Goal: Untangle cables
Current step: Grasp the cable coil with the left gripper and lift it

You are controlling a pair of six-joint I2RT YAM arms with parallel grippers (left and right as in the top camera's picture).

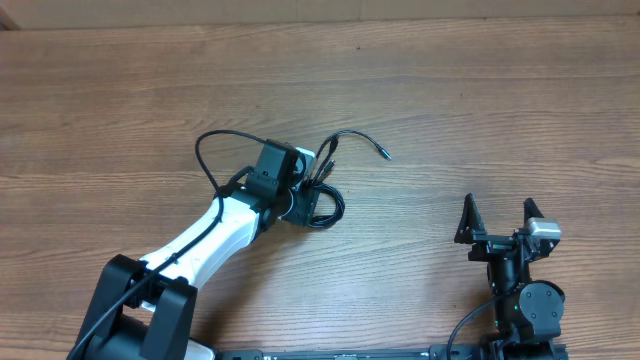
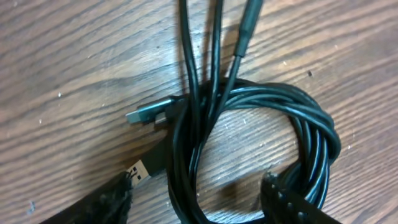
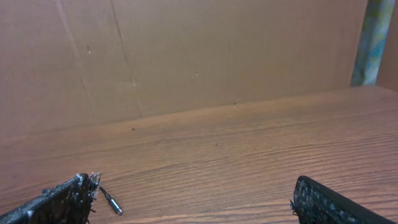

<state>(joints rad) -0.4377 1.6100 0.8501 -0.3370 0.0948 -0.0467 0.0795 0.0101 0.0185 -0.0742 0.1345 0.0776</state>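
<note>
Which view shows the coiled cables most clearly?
The left wrist view: the cables fill it, loops and two plugs distinct. Overhead shows them small, at the left gripper. Right wrist shows only one plug tip.

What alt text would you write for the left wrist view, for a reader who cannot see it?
A coil of thin black cables lies on a wood-grain table, several strands running up out of frame. Two metal-tipped plugs poke out at its left, and the left gripper stands open over the coil's lower part.
</note>
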